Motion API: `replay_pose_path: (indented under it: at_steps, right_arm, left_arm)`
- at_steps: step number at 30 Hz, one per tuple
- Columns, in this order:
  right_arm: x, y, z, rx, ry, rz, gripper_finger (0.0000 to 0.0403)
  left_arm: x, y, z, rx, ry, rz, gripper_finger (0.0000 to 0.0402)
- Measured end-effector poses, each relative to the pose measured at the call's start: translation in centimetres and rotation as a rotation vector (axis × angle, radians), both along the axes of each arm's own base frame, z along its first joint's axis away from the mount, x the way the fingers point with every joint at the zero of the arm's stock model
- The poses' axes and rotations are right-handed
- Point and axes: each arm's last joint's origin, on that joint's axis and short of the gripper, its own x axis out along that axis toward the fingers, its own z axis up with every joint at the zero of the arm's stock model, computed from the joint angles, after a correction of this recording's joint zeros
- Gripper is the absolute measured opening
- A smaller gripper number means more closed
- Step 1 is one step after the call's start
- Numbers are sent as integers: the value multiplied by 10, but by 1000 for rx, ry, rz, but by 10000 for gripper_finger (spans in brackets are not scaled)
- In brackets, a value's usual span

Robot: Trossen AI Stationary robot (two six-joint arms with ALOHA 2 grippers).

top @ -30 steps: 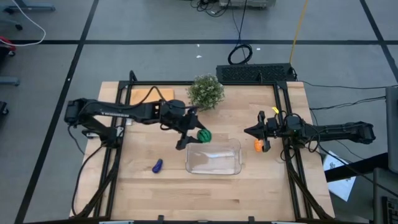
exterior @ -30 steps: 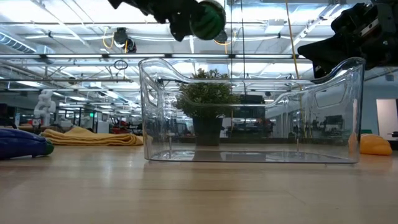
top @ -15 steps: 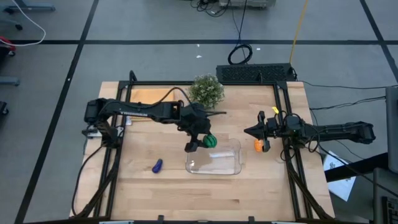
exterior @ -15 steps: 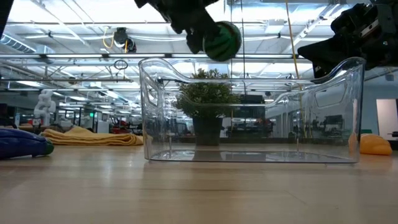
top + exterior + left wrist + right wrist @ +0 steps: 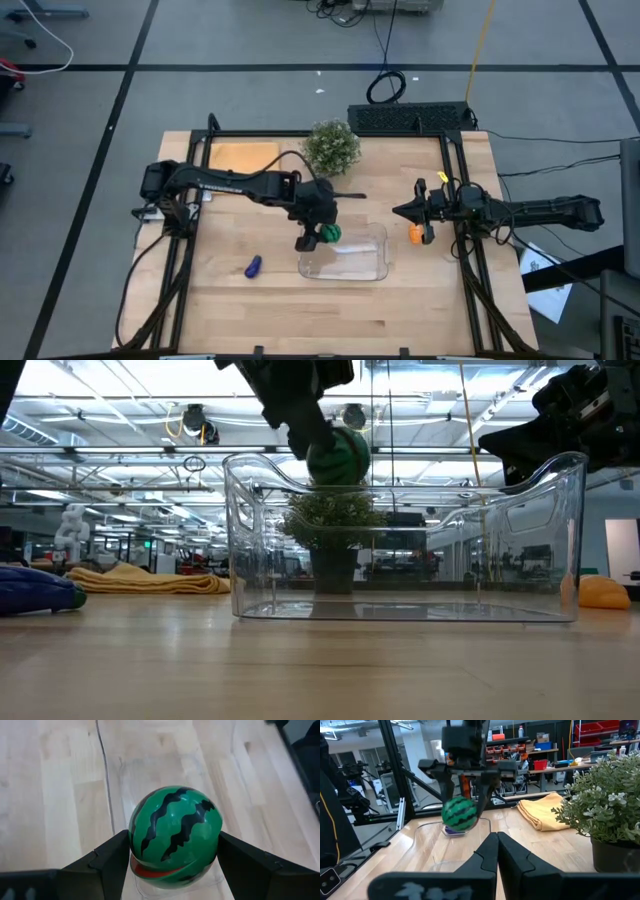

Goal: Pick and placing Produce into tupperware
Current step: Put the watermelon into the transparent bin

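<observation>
the left gripper (image 5: 317, 236) holds the green striped ball (image 5: 328, 233) clamped between its fingers just above the far-left part of the clear tupperware (image 5: 362, 262) on the surface, while the right gripper (image 5: 403, 211), fingers fully closed, waits beside the orange piece (image 5: 415, 235).

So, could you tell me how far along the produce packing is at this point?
Nothing is packed yet: the tupperware is empty. In hand: the left gripper holds the green striped ball over its left end. Left: the purple piece on the table, and the orange piece beside the shut right gripper.
</observation>
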Motion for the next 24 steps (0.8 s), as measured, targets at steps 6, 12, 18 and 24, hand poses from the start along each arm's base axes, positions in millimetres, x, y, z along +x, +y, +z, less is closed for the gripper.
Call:
replay_pose_path:
  at_steps: [6, 12, 18, 24]
  right_arm:
    - [0, 0, 0, 0, -4, 0, 0]
    - [0, 0, 0, 0, -2, 0, 0]
    - [0, 0, 0, -1, -2, 0, 0]
    - [0, 0, 0, 0, -2, 0, 0]
  left_arm:
    - [5, -5, -15, 31, 59, 40, 264]
    - [7, -14, -21, 76, 81, 98, 264]
    - [6, -23, -22, 110, 88, 129, 264]
    - [6, -31, -24, 117, 91, 117, 264]
